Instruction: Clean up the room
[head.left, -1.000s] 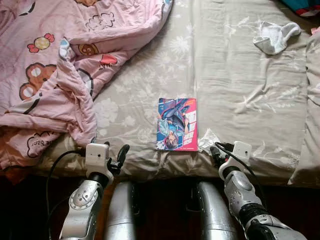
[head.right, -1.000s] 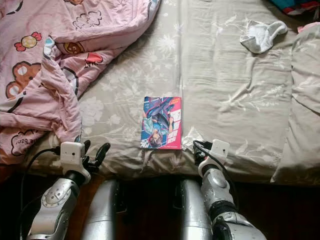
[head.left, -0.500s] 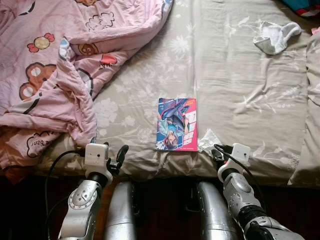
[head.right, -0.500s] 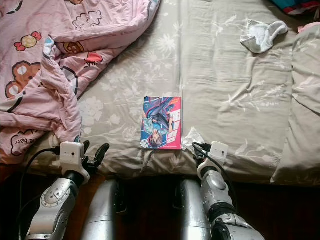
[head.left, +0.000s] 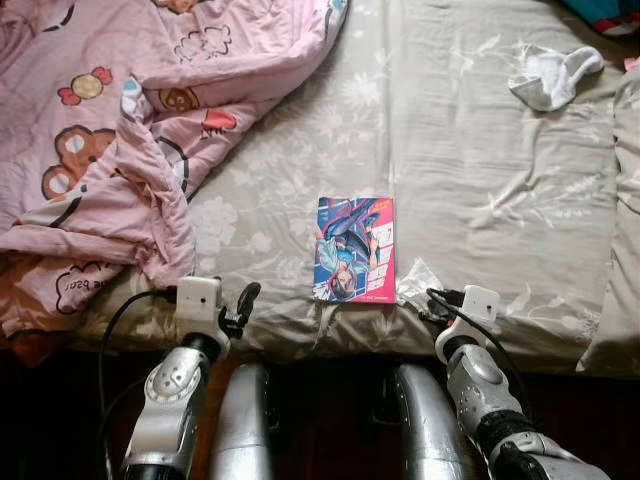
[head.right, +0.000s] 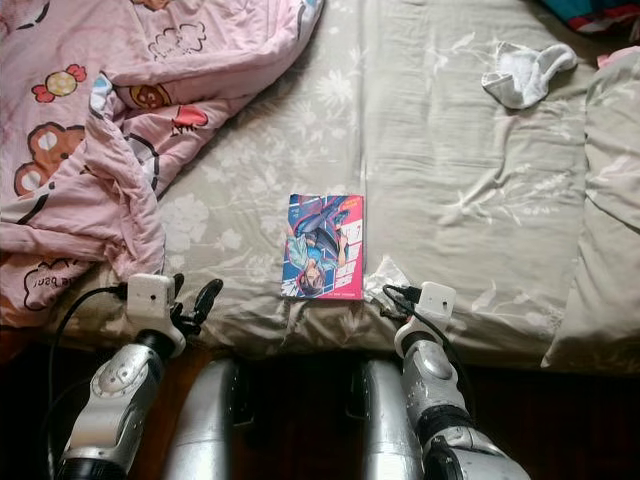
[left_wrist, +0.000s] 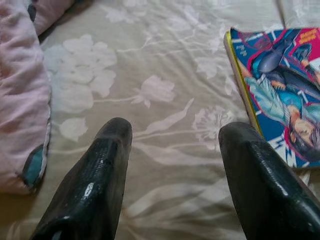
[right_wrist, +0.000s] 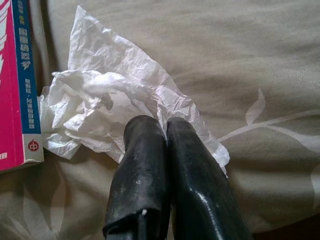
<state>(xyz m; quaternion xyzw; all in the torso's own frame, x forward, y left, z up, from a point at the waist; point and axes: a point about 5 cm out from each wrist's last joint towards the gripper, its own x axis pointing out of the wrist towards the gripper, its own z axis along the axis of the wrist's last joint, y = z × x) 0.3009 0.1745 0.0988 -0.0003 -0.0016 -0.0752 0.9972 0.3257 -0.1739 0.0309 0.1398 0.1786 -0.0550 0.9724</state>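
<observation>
While the right gripper (right_wrist: 162, 127) is pressed against a crumpled white tissue (right_wrist: 107, 105) at the near edge of the bed (head.left: 480, 150), its two fingers are seen closed tight together, with an edge of the paper apparently caught between the tips. The tissue lies just beside a colourful comic book (head.left: 354, 248), touching that book's lower corner. For the step to be done well, it is judged that the pinch should be kept firm and the paper lifted straight up, so that the thin sheet is not torn and the book is not dragged along.

The left gripper (left_wrist: 175, 135) is held with its fingers spread wide above the flowered sheet, nothing between them, near the book's other side and close to the pink quilt (head.left: 110, 150).

In the right wrist view the contact of fingertips and tissue is shown closely; in the head views it is too small to be judged. In the head views a white sock (head.left: 553, 75) is shown lying far up the bed, well apart from both grippers.
</observation>
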